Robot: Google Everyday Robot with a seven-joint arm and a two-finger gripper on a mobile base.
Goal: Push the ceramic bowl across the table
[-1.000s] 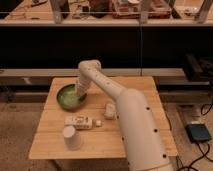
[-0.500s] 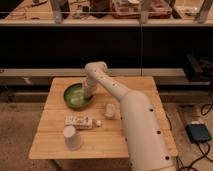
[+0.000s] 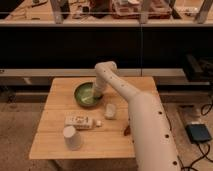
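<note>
Wooden table (image 3: 50, 145): one, light planks, under the gripper and bearing every small item.
White upturned cup (image 3: 71, 137): one, well to the gripper's near-left, by the front edge.
Packet (image 3: 79, 121): one, flat, near-left of the gripper, between upturned cup and bowl.
Green ceramic bowl (image 3: 85, 96): one, round with a dark rim, on the table's far half, touching the gripper's left.
Gripper (image 3: 96, 93): one, lowered at the bowl's right rim; nearly shut; any hold cannot be told.
White piece (image 3: 98, 123): one, tiny, straight nearward of the gripper.
Small cup (image 3: 110, 111): one, near the gripper's near-right.
Brown object (image 3: 127, 131): one, farther near-right, beside the arm (image 3: 145, 120).
</note>
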